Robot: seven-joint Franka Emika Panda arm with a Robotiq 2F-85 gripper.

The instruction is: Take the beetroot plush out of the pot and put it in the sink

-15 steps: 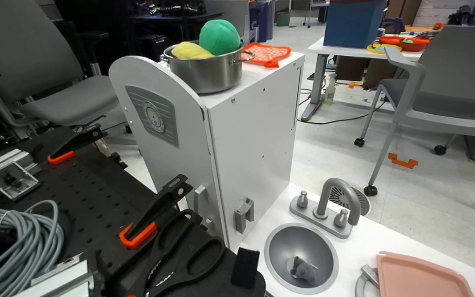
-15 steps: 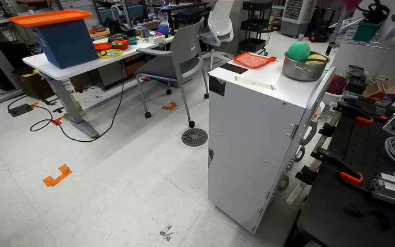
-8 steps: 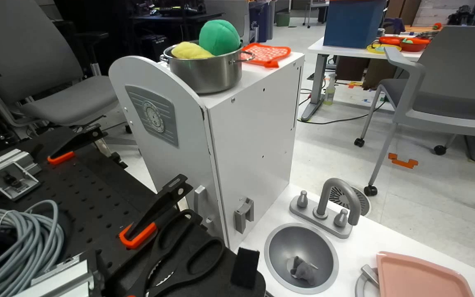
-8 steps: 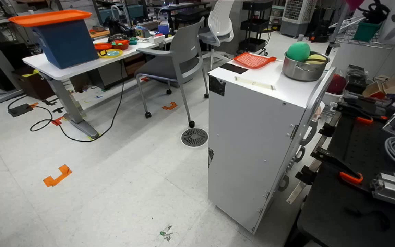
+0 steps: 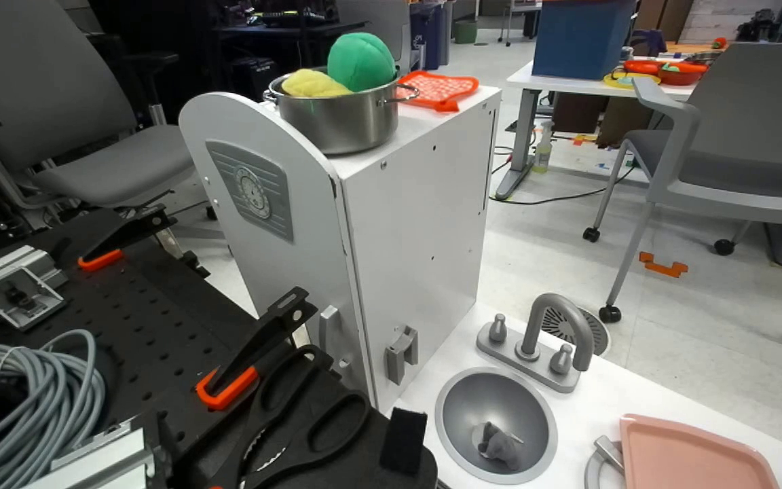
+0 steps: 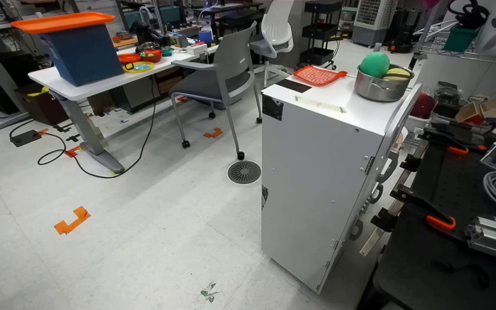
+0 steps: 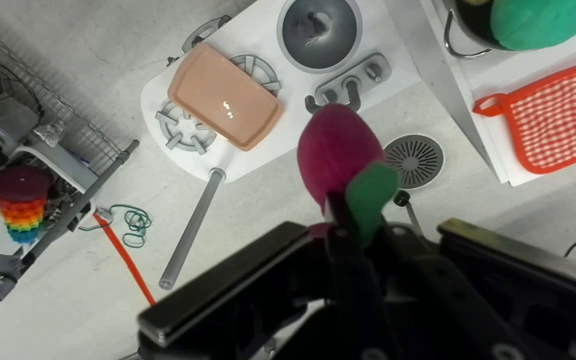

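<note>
Grasping a soft, rounded magenta-pink beetroot plush by its green-leafed end, the hard-edged black gripper has its jaws clenched on it. In the wrist view, the beetroot plush partly hides the curved grey faucet beside a round, bowl-shaped grey metallic sink. Nearby, a smooth pink tray overlaps spoked grey burners. Well apart from the beetroot plush, a shiny, straight-sided silver pot stands on a white cabinet, holding a round green plush and a yellow plush, near a red-checked fabric potholder.
</note>
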